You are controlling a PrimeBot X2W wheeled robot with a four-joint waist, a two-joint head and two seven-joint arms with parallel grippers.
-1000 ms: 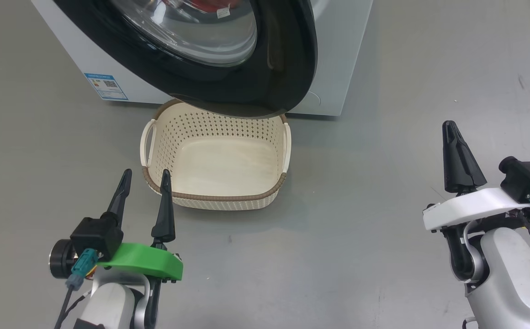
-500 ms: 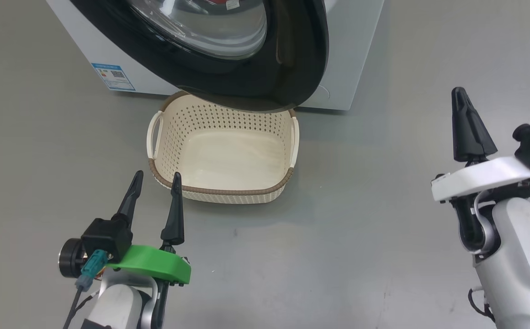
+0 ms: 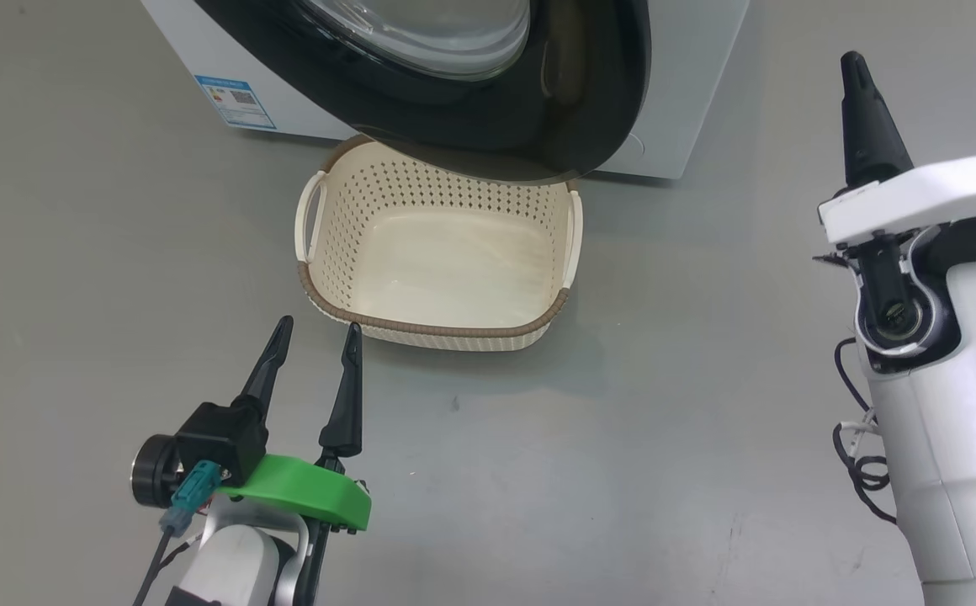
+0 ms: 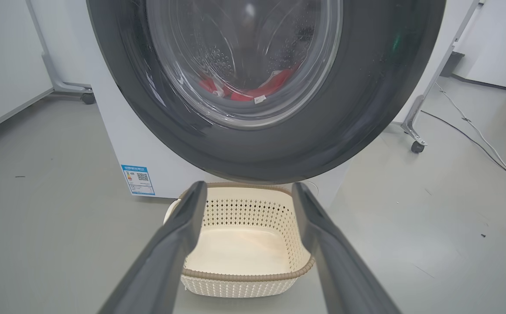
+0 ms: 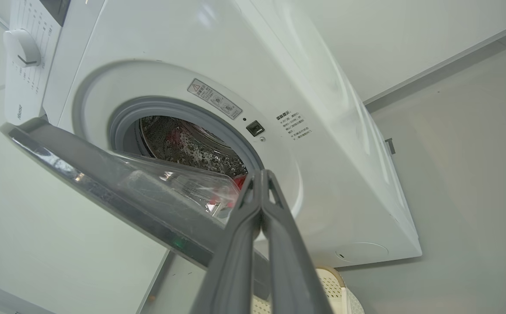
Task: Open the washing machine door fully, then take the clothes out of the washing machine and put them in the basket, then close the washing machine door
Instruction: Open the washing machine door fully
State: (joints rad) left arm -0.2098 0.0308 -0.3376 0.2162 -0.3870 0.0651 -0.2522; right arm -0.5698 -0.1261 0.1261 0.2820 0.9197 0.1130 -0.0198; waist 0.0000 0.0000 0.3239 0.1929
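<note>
The washing machine [image 3: 665, 101] stands at the top of the head view, its door [image 3: 589, 109] part open and hanging over the far edge of the cream basket [image 3: 446, 324]. Through the door's glass [image 4: 244, 56] the red clothes [image 4: 244, 91] lie in the drum. My left gripper [image 3: 320, 326] is open just before the basket's near left corner, holding nothing. My right gripper [image 3: 851, 63] is shut and empty, raised to the right of the machine. In the right wrist view it [image 5: 261, 174] points at the drum mouth [image 5: 183, 135] beside the door's edge [image 5: 104, 174], apart from it.
Grey floor [image 3: 665, 379] spreads around the basket. A blue sticker [image 3: 236, 101] marks the machine's lower left front. Wheeled stand legs [image 4: 414, 131] and a cable [image 4: 475, 131] lie to the machine's right; another wheeled leg [image 4: 74, 89] is at its left.
The head camera has shifted, sliding machine and basket up and right. My right gripper has risen well up the view towards the machine, staying shut. The left gripper stays open.
</note>
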